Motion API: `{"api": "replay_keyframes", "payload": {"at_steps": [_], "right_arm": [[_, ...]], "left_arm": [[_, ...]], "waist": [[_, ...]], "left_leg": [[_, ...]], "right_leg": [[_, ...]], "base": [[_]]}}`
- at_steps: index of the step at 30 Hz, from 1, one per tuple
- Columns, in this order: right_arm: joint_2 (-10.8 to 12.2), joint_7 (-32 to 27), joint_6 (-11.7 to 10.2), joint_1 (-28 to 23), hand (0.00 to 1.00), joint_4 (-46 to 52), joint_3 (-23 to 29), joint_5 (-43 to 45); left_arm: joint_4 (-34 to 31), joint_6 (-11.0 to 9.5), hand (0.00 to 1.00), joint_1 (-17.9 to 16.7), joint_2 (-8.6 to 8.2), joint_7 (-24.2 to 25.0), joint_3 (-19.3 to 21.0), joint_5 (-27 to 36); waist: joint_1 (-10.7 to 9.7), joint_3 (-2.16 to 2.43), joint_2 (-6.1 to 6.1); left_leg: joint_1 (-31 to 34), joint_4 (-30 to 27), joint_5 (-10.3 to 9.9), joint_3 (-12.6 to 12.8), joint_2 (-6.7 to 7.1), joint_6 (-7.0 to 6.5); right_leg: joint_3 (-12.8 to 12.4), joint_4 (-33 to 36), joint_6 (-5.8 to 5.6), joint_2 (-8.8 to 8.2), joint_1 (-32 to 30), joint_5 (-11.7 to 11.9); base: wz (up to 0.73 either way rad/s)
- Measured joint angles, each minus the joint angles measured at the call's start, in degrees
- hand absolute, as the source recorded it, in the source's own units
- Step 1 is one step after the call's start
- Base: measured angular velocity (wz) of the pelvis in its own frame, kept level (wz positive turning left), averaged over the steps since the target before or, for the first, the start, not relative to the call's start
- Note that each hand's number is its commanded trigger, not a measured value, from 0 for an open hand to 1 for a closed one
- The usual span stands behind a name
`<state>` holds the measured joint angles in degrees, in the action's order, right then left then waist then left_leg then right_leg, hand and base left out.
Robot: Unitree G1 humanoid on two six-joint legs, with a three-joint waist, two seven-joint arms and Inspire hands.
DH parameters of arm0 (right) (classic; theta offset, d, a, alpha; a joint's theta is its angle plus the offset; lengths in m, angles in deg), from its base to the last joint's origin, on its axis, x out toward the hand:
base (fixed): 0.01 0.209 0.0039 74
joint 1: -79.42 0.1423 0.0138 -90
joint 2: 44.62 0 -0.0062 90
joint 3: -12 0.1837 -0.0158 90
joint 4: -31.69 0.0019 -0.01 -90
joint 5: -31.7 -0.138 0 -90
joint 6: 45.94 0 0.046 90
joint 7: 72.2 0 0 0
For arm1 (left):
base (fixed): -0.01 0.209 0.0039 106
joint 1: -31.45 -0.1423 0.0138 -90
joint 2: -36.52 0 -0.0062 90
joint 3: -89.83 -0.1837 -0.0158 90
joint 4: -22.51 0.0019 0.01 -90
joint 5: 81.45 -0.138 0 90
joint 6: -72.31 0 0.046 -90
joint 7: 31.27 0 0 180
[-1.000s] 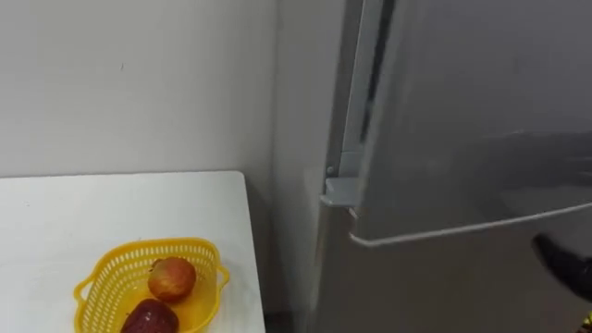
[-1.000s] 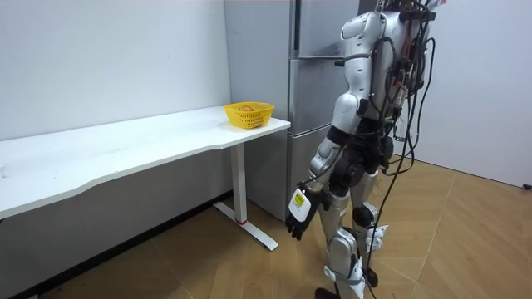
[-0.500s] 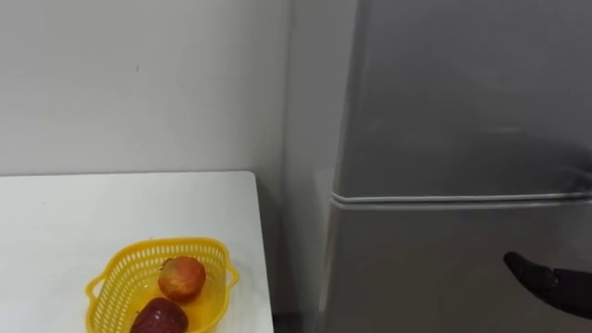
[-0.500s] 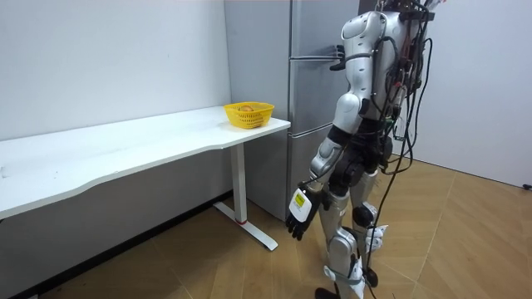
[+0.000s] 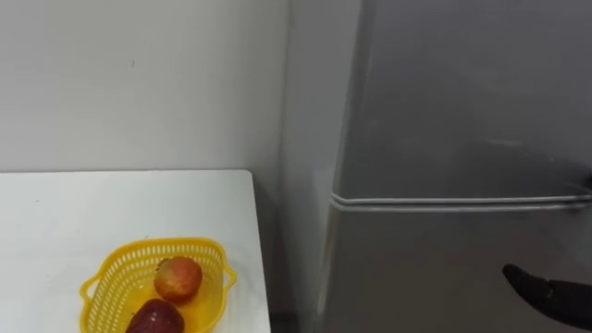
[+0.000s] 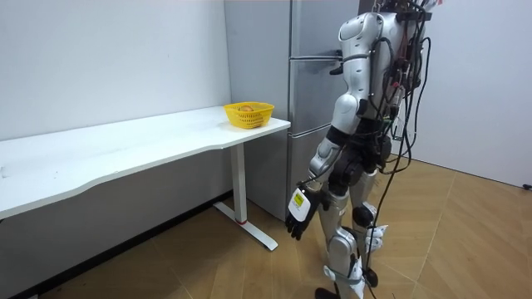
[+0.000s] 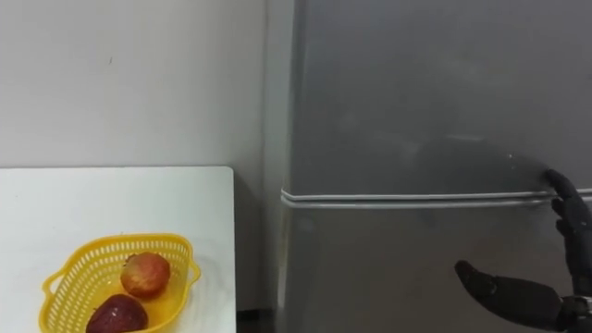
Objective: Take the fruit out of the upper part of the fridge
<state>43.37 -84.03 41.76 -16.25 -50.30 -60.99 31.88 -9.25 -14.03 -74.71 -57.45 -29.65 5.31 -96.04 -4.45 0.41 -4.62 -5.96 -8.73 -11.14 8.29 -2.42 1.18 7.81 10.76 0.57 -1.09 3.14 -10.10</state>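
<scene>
The grey fridge [image 5: 462, 92] stands right of the white table, and its upper door is closed against the lower one along a pale seam [image 5: 453, 200]. My right hand [image 7: 532, 298] is open at the door's right side, fingers [image 7: 573, 222] reaching up to the seam and the thumb pointing left. In the room view this hand [image 6: 337, 62] is raised to the fridge front. My left hand [image 6: 298, 214] hangs open beside my thigh. A yellow basket [image 5: 120, 264] on the table corner holds a reddish-yellow apple [image 5: 178, 277] and a dark red apple [image 5: 153, 319].
The white table [image 5: 92, 203] runs along the wall to my left, its end a narrow gap from the fridge side. In the room view I stand upright on a wooden floor [image 6: 465, 241] facing the fridge [image 6: 312, 83].
One second ago the upper door stood ajar; it has swung shut. My right hand stays low at the door's right edge. The view has shifted slightly.
</scene>
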Motion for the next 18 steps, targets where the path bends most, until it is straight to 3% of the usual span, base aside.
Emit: {"api": "replay_keyframes", "payload": {"at_steps": [6,9,13,15,18], "right_arm": [[0.0,-5.0,0.0,0.0,0.0,-2.3,0.6,-2.7],[0.5,-6.8,0.0,-0.4,0.0,-7.3,0.9,-1.9],[0.8,-8.8,0.8,-2.6,0.0,-16.2,0.5,-4.4],[0.9,-9.5,1.2,-2.6,0.0,-21.8,0.4,-5.1],[2.5,-10.3,1.8,-2.9,0.0,-31.0,0.4,-5.4]], "left_arm": [[0.4,0.2,0.0,-1.3,-0.02,-1.3,0.0,0.2],[0.4,1.4,0.0,-1.4,-0.07,-1.5,0.0,0.0],[-1.1,2.7,0.0,-1.0,-0.38,-1.5,-0.2,0.0],[-1.1,2.9,0.0,-1.1,-0.38,-1.7,-0.2,0.0],[-2.2,3.4,0.0,-1.1,-0.46,-2.6,0.1,-0.1]], "waist": [[-0.3,-0.37,0.77],[-0.3,-0.58,1.09],[0.0,-0.17,1.42],[-0.1,-0.28,1.73],[0.1,0.0,2.27]], "left_leg": [[-0.6,0.0,0.0,-0.1,0.0,0.0],[-0.5,0.0,-0.1,-0.4,0.05,-0.04],[-0.1,0.0,-0.3,-0.4,0.05,-0.11],[-0.3,0.0,-0.3,-0.4,0.13,-0.13],[-0.6,0.0,-0.3,-0.4,0.14,-0.13]], "right_leg": [[0.2,-0.1,-0.02,-0.03,0.9,0.0],[0.2,-0.6,-0.14,-0.07,0.8,-0.1],[0.3,-0.7,-0.3,-0.06,1.1,0.1],[0.4,-0.8,-0.31,-0.14,1.5,0.3],[0.9,-1.1,-0.34,-0.18,1.8,0.3]], "base": [[0.01],[0.09],[0.04],[0.0],[0.0]]}}
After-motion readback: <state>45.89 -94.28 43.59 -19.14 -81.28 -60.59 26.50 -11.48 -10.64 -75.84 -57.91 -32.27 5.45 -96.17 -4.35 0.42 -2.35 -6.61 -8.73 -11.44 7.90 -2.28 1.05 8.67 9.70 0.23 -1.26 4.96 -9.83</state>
